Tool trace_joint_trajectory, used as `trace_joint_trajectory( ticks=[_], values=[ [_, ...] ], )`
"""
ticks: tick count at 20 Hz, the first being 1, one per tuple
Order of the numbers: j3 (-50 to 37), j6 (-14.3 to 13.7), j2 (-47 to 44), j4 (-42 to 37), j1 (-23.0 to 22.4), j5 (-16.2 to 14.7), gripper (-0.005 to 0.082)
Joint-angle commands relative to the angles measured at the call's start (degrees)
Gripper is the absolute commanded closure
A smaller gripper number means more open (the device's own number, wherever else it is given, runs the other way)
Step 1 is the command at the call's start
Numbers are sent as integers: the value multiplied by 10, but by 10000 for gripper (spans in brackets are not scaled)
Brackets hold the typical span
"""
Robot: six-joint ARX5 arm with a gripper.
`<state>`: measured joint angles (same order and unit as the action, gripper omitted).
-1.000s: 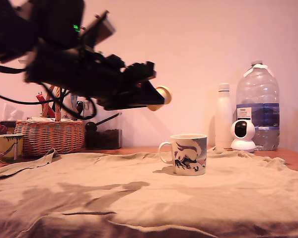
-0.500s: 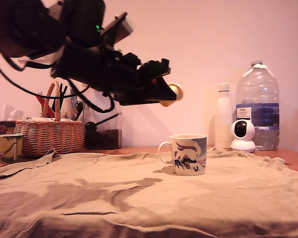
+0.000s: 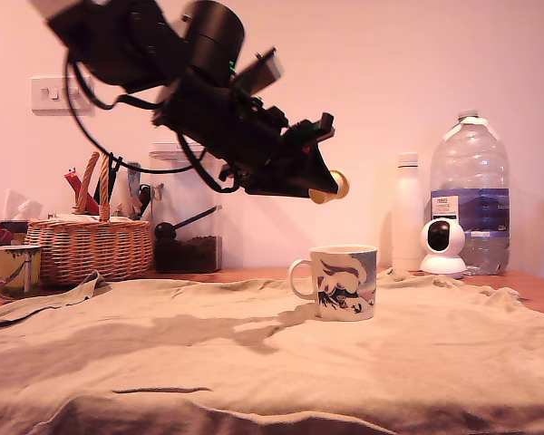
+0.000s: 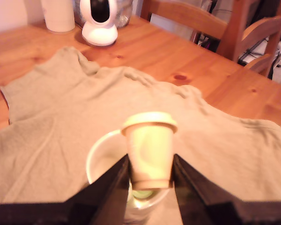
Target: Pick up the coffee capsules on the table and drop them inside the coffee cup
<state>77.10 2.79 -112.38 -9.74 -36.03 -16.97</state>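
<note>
My gripper (image 3: 325, 188) hangs in the air above the white coffee cup (image 3: 343, 282), shut on a cream-yellow coffee capsule (image 3: 332, 188). In the wrist view the black fingers (image 4: 113, 183) clamp the capsule (image 4: 150, 150) by its sides, rim pointing away, directly over the cup's open mouth (image 4: 99, 161). A pale green capsule (image 4: 141, 194) lies inside the cup, mostly hidden behind the held one. The cup stands on the wrinkled tan cloth (image 3: 254, 353) covering the wooden table (image 4: 187, 61).
A wicker basket (image 3: 89, 246) and a yellowish patterned mug (image 3: 11, 270) sit at the exterior view's left, a dark jar (image 3: 187, 237) behind. A white bottle (image 3: 408, 213), small white camera (image 3: 443, 247) and large water bottle (image 3: 471, 195) stand at the right. Wooden chairs (image 4: 215, 28) lie beyond the table.
The arm has carried the capsule toward the exterior view's right and slightly down, from left of the cup to above it. The cup has not moved.
</note>
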Motion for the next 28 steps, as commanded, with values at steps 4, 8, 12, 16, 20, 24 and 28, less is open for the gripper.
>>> trace_joint_trajectory(
  ticks=[4, 8, 12, 16, 20, 24, 28],
  values=[
    [84, -3, -67, 88, -1, -11, 589],
    [157, -18, -113, 168, -1, -11, 589],
    [176, -18, -127, 196, -1, -10, 589],
    [177, -18, -127, 196, -1, -10, 589],
    [177, -18, -127, 196, -1, -10, 589],
    [177, -18, -127, 196, -1, -10, 361],
    [177, -18, -127, 197, -1, -10, 223]
  ],
)
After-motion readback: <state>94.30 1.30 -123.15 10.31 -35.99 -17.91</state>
